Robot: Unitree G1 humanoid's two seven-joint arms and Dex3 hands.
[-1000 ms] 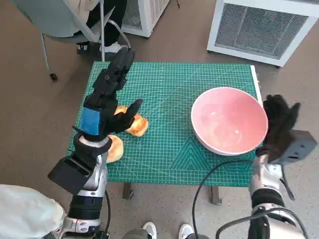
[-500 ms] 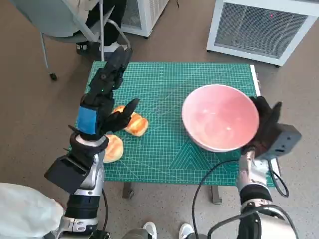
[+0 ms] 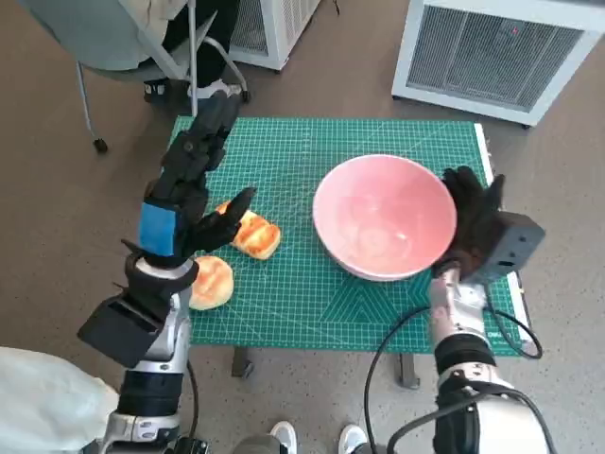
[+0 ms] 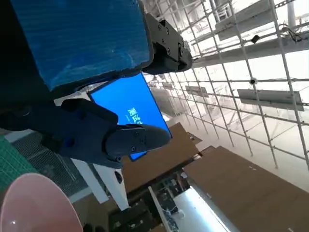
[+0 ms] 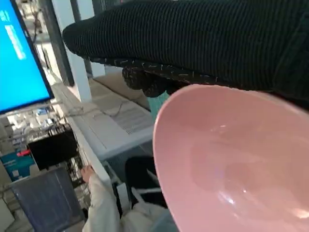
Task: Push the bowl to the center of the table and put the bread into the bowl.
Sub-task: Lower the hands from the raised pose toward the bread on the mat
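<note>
A pink bowl (image 3: pixel 383 216) sits on the green cutting mat (image 3: pixel 312 151), a little right of the table's middle; it also fills the right wrist view (image 5: pixel 241 159) and shows in a corner of the left wrist view (image 4: pixel 34 205). My gloved right hand (image 3: pixel 473 222) presses flat against the bowl's right rim, holding nothing. Two bread rolls lie at the mat's left: one (image 3: pixel 255 236) beside my left thumb, one (image 3: pixel 210 282) near the front edge. My left hand (image 3: pixel 194 175) hovers above them with fingers spread and nothing in it.
A chair (image 3: pixel 123 43) with a seated person's legs stands past the table's far left corner. White grilled units (image 3: pixel 492 47) stand on the floor behind the table. A cable (image 3: pixel 397 331) loops off the front edge by my right forearm.
My right hand has pushed the bowl leftward across the mat, from the right edge toward the middle. My left hand has drifted slightly left; the rolls have not moved.
</note>
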